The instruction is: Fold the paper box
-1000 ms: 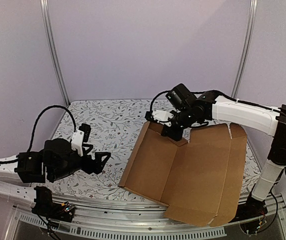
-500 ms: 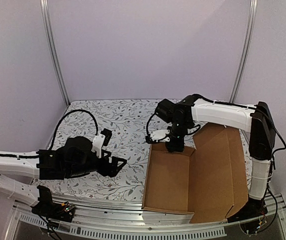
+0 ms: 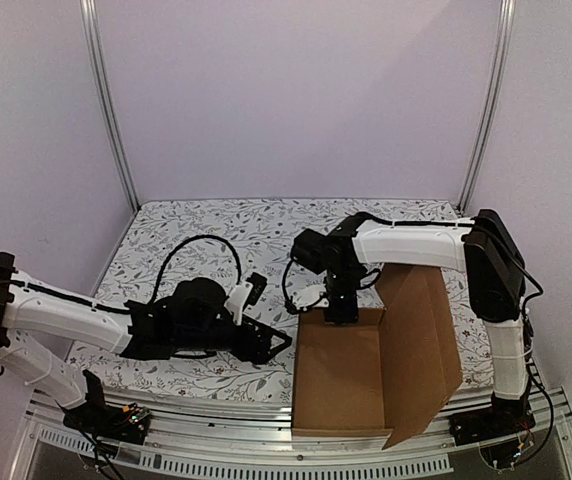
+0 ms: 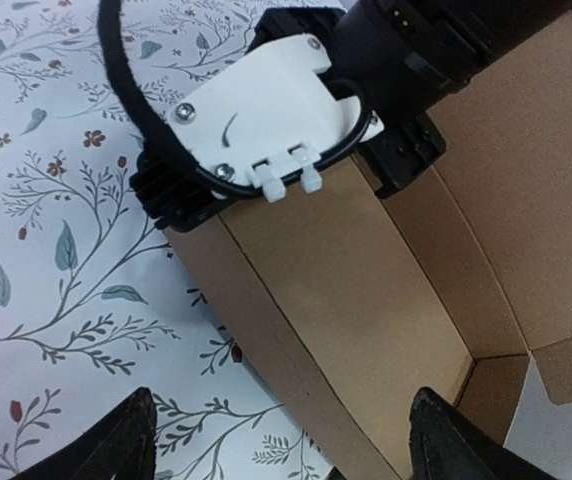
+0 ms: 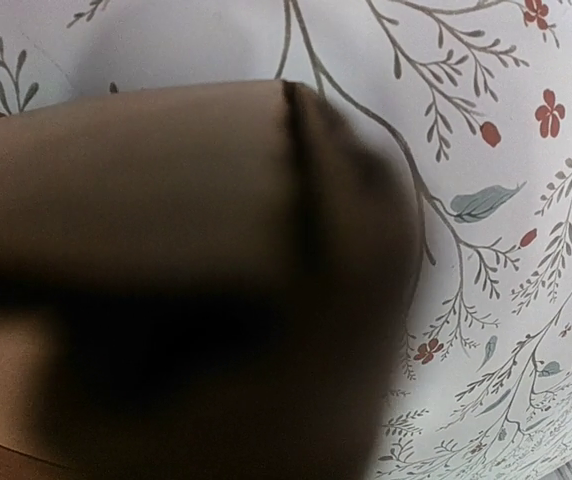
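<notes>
At the far wall of the paper box [image 3: 341, 375], the right gripper [image 3: 341, 310] pinches the rim, with the box at the table's [image 3: 196, 230] near edge and its right panel raised. The left gripper [image 3: 278, 345], fingers spread, has moved in beside the left wall, likely to brace it.

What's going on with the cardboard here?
The right gripper is shut on the far wall of the paper box, which sits half formed on the floral table with its right panel standing up. The left gripper, open, is low at the box's left wall; contact is unclear.
</notes>
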`<state>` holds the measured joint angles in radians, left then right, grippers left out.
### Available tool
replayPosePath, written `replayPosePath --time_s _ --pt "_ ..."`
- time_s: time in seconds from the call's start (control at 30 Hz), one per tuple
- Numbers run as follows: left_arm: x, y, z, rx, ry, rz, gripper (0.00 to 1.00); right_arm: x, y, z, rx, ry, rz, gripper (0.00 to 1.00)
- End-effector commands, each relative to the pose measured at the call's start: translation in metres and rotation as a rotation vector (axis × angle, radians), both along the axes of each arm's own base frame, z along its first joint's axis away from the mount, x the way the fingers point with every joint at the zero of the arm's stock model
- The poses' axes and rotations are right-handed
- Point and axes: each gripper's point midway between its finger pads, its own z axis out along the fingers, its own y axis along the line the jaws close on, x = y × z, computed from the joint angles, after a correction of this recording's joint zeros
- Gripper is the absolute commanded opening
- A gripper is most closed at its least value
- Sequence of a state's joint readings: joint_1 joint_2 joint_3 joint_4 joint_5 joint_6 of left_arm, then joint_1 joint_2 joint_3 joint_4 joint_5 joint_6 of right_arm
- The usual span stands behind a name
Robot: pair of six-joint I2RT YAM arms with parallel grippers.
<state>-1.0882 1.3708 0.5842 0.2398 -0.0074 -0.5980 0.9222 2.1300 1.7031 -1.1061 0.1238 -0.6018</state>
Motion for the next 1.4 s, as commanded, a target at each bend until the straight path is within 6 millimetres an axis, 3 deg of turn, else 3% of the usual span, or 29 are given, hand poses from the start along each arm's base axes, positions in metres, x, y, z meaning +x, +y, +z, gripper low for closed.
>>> replayPosePath --time_s 0.0,0.27,0.53,0.77,1.03,1.2,1.37 --pt "0.001 -0.025 0.005 -0.089 0.042 -0.052 0.85 0.011 0.004 -0.016 -0.025 -0.085 -0.034 0.0" --pt "0.0 -0.041 -0.023 -0.061 0.109 -0.085 0.84 0.017 0.011 -0.021 0.014 -0.184 -0.067 0.0" --pt "0.005 -0.048 -0.051 -0.002 0.152 -0.07 0.81 0.013 0.015 -0.027 0.033 -0.165 -0.074 0.03" --pt "0.008 -0.046 -0.066 0.049 0.174 -0.051 0.61 0.014 0.015 -0.028 0.036 -0.17 -0.076 0.07" --pt "0.008 -0.046 -0.077 0.062 0.203 -0.044 0.48 0.019 0.019 -0.018 0.066 -0.199 -0.087 0.29" --pt "0.009 -0.045 -0.079 0.062 0.215 -0.036 0.47 0.021 0.024 0.0 0.106 -0.222 -0.096 0.43" --pt "0.01 -0.041 -0.08 0.071 0.221 -0.019 0.47 0.02 0.028 0.031 0.174 -0.234 -0.109 0.56"
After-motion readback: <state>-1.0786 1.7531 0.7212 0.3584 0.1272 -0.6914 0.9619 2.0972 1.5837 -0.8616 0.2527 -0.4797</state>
